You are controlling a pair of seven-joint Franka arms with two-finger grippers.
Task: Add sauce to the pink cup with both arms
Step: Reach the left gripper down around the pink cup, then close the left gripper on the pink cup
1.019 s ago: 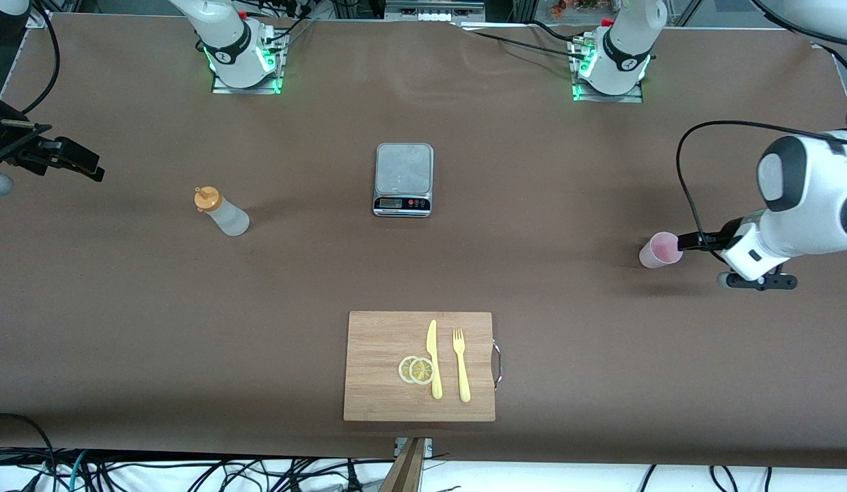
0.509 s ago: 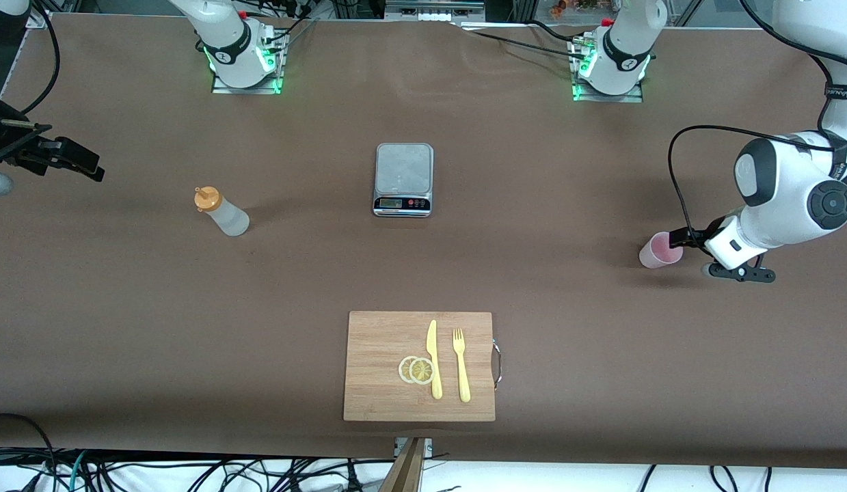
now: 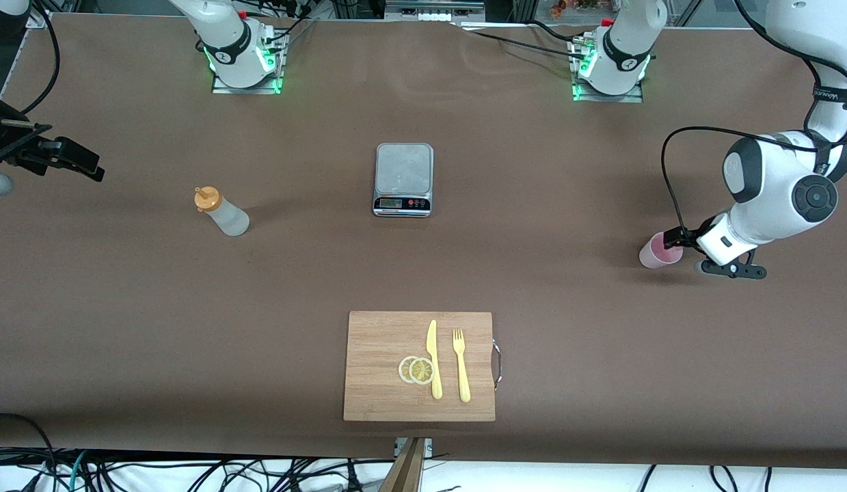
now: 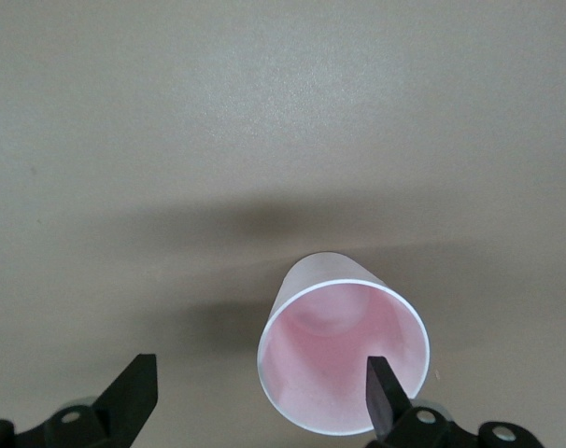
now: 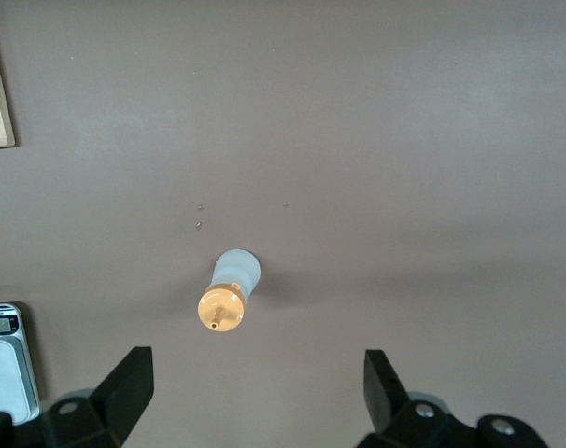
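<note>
brown paper is covering a long bench [image 3: 122, 307], with the two arms' bases standing along its upper edge. the pink cup [image 3: 660, 250] is standing upright toward the left arm's end of the bench, and looking empty inside. the left gripper [image 3: 671, 239] is sitting low at the cup, its fingers spread wide; in the left wrist view the cup [image 4: 344, 359] is lying off-centre between them, one finger [image 4: 384, 397] right at the rim and the other finger [image 4: 134, 397] well apart from it. nothing is being held.

the sauce bottle [image 3: 221, 213] is standing upright with its orange cap on, toward the right arm's end of the bench. the right gripper [image 3: 68, 160] is hanging in the air at the edge of the front view, waiting, with its fingers wide apart and empty; the right wrist view is showing the bottle [image 5: 229, 291] well below it.

between the two, a small kitchen scale [image 3: 403, 179] is resting, and nearer the front camera a wooden board [image 3: 375, 342] is carrying lemon slices [image 3: 416, 370], a yellow knife [image 3: 433, 359] and a yellow fork [image 3: 461, 365].

the risk now is likely the off-centre grasp: closing could shove the light cup sideways, tip it, or crush its thin wall. later, a squeeze on the bottle might squirt sauce past the narrow rim
</note>
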